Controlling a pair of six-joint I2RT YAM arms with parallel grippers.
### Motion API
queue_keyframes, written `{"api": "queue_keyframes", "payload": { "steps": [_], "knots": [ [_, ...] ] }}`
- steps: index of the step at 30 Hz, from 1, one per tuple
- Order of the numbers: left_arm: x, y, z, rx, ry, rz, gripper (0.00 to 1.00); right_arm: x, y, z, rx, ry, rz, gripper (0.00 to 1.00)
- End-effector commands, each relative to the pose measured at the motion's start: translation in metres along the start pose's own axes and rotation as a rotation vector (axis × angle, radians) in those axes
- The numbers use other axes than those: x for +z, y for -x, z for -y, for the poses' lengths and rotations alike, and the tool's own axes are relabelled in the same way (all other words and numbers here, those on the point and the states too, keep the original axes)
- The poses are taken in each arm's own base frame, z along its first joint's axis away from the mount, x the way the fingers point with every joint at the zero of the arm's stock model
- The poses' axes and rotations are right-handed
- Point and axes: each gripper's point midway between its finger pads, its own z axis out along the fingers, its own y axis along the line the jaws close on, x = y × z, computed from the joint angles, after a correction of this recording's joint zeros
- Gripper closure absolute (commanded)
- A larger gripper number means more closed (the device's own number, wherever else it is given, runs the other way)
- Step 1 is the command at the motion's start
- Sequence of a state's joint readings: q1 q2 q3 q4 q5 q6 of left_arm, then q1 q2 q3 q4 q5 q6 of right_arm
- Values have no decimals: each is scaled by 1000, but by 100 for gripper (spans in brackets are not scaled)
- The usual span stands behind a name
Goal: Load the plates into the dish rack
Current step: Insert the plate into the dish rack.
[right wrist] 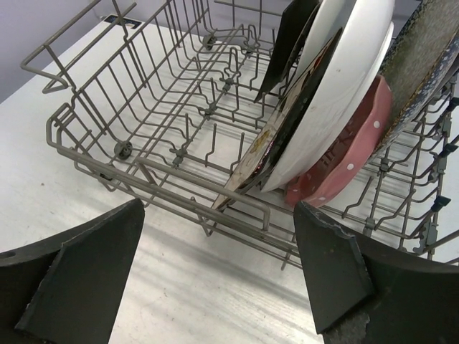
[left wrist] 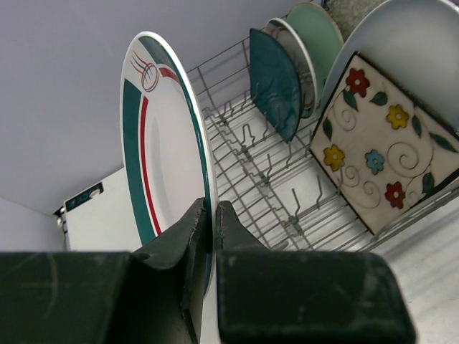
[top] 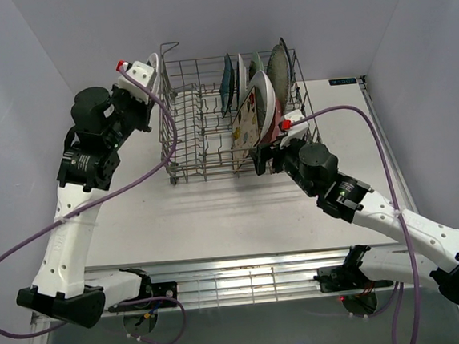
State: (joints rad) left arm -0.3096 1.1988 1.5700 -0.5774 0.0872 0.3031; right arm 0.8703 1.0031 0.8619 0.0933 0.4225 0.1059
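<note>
The grey wire dish rack [top: 202, 138] stands mid-table, with several plates upright in its right half: a teal square [left wrist: 275, 82], a mint green round [left wrist: 319, 32], a floral square [left wrist: 384, 147], a big white one [right wrist: 337, 86], a pink dotted one [right wrist: 344, 161] and a speckled one [right wrist: 423, 64]. My left gripper [left wrist: 213, 215] is shut on the rim of a white plate with teal and red bands [left wrist: 161, 143]. It holds the plate upright above the rack's left end [top: 157, 67]. My right gripper [right wrist: 215, 279] is open and holds nothing. It hovers at the rack's front rail, in front of the plates.
The rack's left and middle rows of tines [left wrist: 258, 161] hold nothing. The rack's front rail [right wrist: 179, 179] runs right before my right fingers [right wrist: 86, 272]. White walls close in on both sides, and purple cables [top: 170, 137] hang from both arms.
</note>
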Motion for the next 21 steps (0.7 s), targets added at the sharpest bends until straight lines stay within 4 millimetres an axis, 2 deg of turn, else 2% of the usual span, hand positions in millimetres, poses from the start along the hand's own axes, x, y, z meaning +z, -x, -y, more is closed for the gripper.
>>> {"api": "queue_keyframes", "payload": {
  "steps": [1, 7, 12, 18, 21],
  "knots": [
    [5, 47, 4, -21, -56, 155, 100, -6, 34, 3, 44, -14, 77, 10],
    [19, 78, 16, -89, -153, 234, 100, -14, 43, 12, 68, -50, 113, 10],
    [39, 99, 25, -196, -230, 271, 100, -17, 47, 12, 77, -45, 129, 10],
    [55, 122, 20, -244, -231, 344, 100, -19, 50, 11, 84, -40, 137, 10],
    [69, 126, 19, -261, -234, 346, 100, -20, 50, 14, 85, -52, 144, 10]
  ]
}}
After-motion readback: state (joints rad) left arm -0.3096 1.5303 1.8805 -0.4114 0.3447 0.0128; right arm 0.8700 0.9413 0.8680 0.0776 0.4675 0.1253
